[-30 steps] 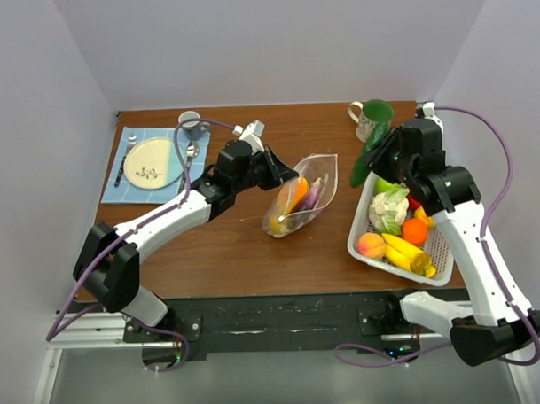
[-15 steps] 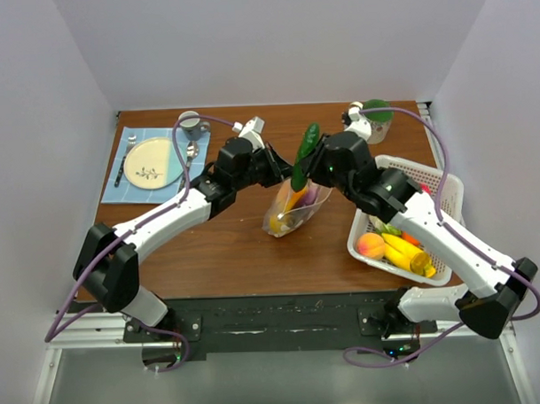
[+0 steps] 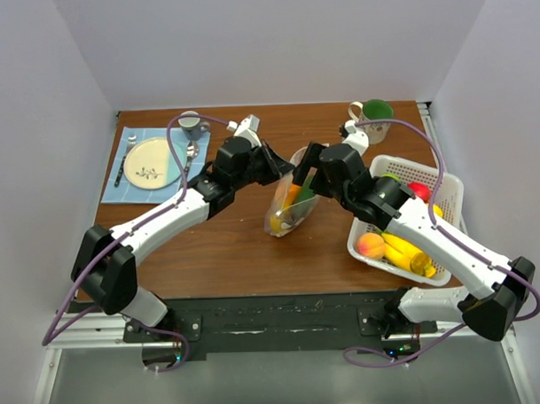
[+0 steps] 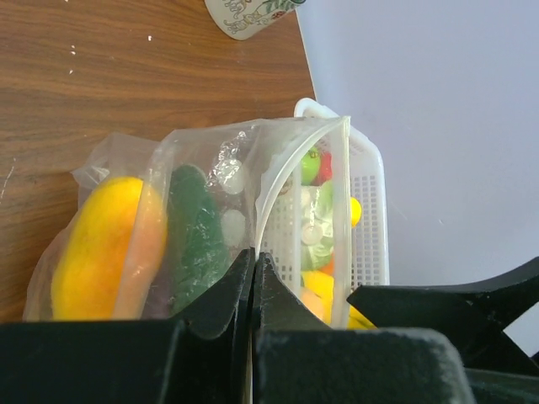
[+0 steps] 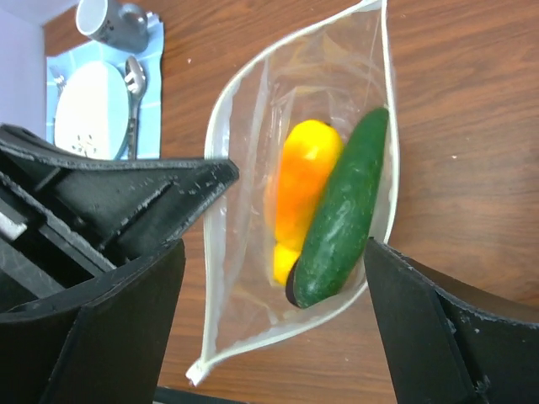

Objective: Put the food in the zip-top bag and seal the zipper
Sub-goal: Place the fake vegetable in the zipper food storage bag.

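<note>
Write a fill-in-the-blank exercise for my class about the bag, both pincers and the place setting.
1. The left pincer is ____ on the rim of the zip-top bag.
2. The right pincer hangs ____ over the bag's mouth.
3. The cucumber inside the bag is coloured ____.
4. The plate lies on a ____ mat.
Answers: shut, open, green, blue.
</note>
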